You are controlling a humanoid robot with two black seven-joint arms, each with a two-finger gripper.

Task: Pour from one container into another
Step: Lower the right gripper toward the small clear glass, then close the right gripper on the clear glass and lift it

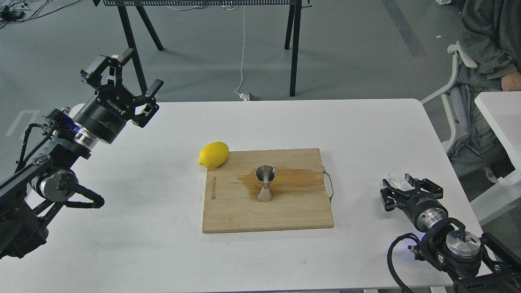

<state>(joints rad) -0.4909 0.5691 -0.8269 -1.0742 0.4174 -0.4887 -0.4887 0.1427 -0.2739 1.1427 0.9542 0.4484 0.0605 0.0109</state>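
Clear glass, thin and round-rimmed: the small cup sits at the desk's right side, between the jaws of the right gripper, which appear closed around it, though the contact itself is hard to make out. It looks tilted, with its rim toward the far side. The cup looks light, rigid, smooth enough to slip and easy to crack, so a hold around its side wall with modest pressure seems wisest. Whether it holds any liquid cannot be told.

Well apart to the left, the polished steel jigger stands upright on a pale wooden cutting board, two cones meeting at a narrow waist, its upper mouth open. Its small foot suggests it could tip if bumped. A darker stain marks the wood around and behind it. A wire handle sits at the board's right edge.

A waxy yellow lemon rests at the board's far left corner, touching or just beside it. The left gripper hangs above the white desk, jaws spread and holding nothing.
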